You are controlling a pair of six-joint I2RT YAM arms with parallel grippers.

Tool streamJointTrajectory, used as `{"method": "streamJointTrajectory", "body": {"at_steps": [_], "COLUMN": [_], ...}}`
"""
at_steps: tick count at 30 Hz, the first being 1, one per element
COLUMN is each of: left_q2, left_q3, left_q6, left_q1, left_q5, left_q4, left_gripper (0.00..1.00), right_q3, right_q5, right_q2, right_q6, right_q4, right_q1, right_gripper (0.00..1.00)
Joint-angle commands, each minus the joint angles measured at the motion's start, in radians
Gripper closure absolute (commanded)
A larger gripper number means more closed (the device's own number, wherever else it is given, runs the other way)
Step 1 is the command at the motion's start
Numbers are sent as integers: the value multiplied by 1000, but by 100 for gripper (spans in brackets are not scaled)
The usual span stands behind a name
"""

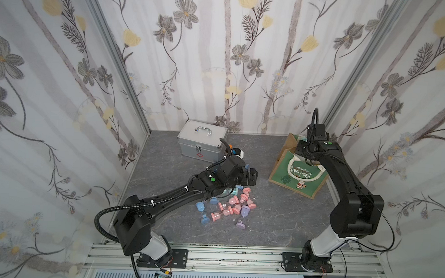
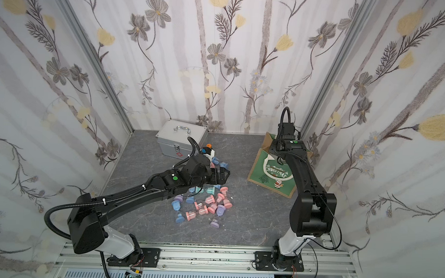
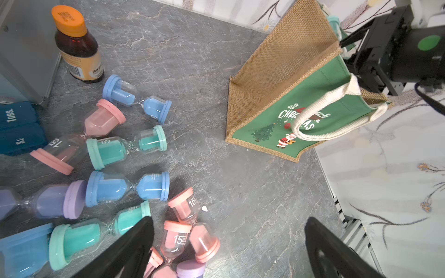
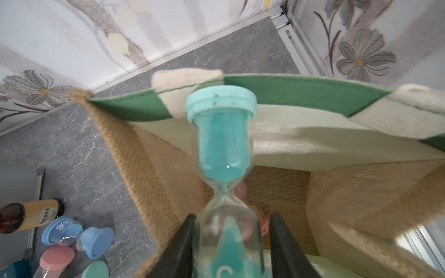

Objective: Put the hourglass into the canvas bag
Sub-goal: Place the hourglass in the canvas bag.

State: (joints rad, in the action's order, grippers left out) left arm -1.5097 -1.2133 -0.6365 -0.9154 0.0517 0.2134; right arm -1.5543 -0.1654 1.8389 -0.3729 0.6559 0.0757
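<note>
canvas bag (image 1: 295,179) stands upright at the far right corner of the table (image 1: 264,222), mouth open, pink hourglasses (image 4: 242,191) showing at the bottom; right pincer (image 4: 232,220) is clamped narrow on a teal hourglass (image 4: 225,149), hanging right over that mouth; silver case (image 1: 201,141) at the far edge is shut; mid-table there's a pile of hourglasses (image 1: 226,206), left pincer (image 3: 228,231) spread wide and empty above it; brown bottle (image 3: 77,48) just beside the case

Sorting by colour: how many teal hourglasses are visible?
3. One teal hourglass is held by the right gripper over the canvas bag; a second and third lie in the pile. Others may hide under the left arm or in the bag.
</note>
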Motion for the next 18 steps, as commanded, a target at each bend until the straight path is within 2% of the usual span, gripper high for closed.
{"method": "streamJointTrajectory", "body": {"at_steps": [1, 5, 11, 15, 18], "left_q2": [0, 13, 29, 29, 30], "left_q3": [-8, 3, 15, 14, 16], "left_q6": [8, 15, 20, 22, 21], "left_q1": [1, 1, 2, 4, 3], "left_q5": [31, 54, 73, 77, 80], "left_q4": [0, 7, 10, 11, 7], "left_gripper": [0, 0, 0, 0, 0], "right_q3": [-48, -114, -119, -121, -126], "right_q5": [92, 163, 315, 250, 303], "right_q2": [42, 100, 152, 170, 200], "right_q6": [11, -14, -91, -112, -116], "right_q4": [-26, -32, -127, -139, -156], "right_q1": [49, 119, 147, 132, 91], "right_gripper": [71, 70, 69, 67, 65]}}
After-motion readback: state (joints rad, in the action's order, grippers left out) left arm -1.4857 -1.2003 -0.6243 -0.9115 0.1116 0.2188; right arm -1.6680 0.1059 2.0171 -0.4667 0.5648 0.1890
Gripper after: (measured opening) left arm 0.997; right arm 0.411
